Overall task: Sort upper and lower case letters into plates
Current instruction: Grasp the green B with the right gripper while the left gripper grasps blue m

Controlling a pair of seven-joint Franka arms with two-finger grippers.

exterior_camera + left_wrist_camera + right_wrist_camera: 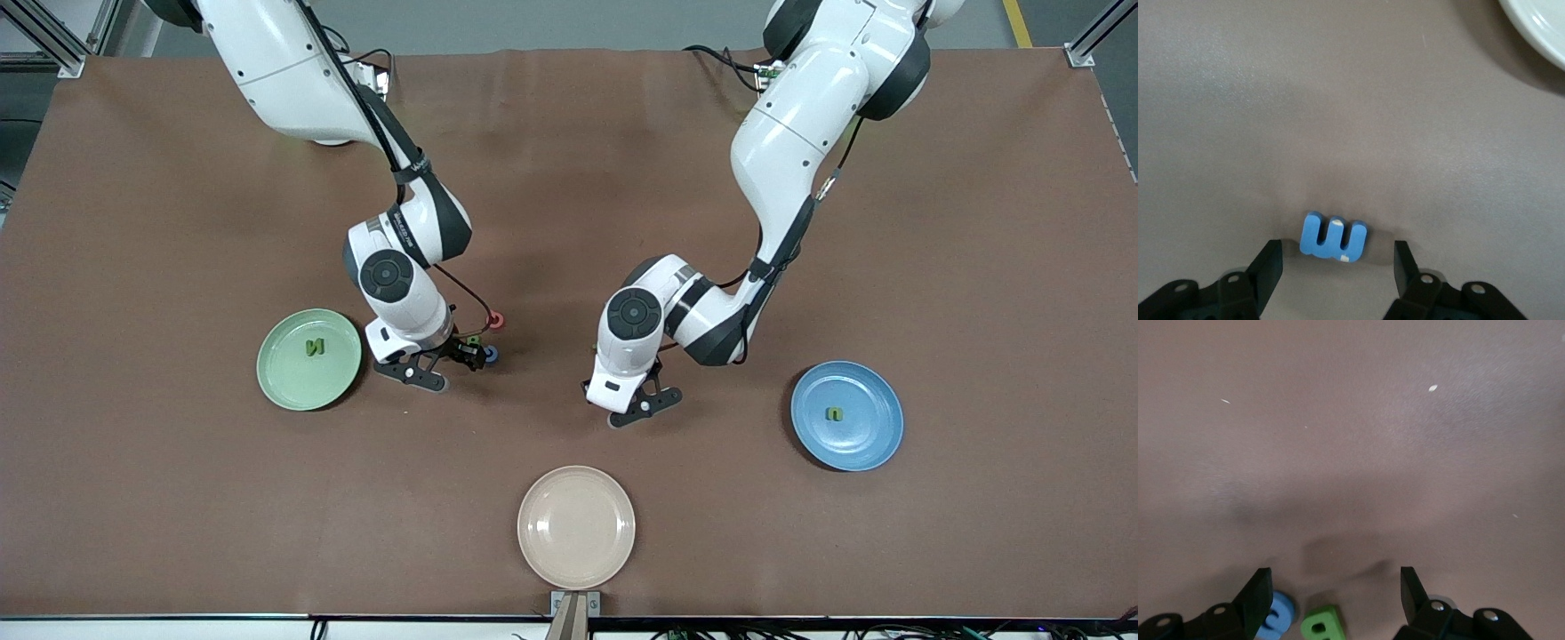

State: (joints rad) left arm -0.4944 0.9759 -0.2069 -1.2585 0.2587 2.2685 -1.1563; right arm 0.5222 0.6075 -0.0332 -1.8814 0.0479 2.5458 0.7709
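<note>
A pale green plate [284, 378] holds a green capital N [315, 347]. A blue plate [867, 436] holds a green small n [835, 414]. My left gripper [631, 404] is low over the table between the plates, open. In the left wrist view a blue small m [1333, 237] lies between its open fingertips, and the gripper [1338, 263] is not touching it. My right gripper [416, 373] is open beside the green plate. The right wrist view shows that gripper [1335, 593] over a round blue letter [1278, 617] and a green letter [1323, 623]. A red letter [496, 320] lies close by.
A cream-beige plate [576, 526] sits near the table's front edge, nearer to the camera than both grippers; its rim shows in the left wrist view [1538, 27]. A blue letter [490, 355] lies by the right wrist. The other letters are hidden.
</note>
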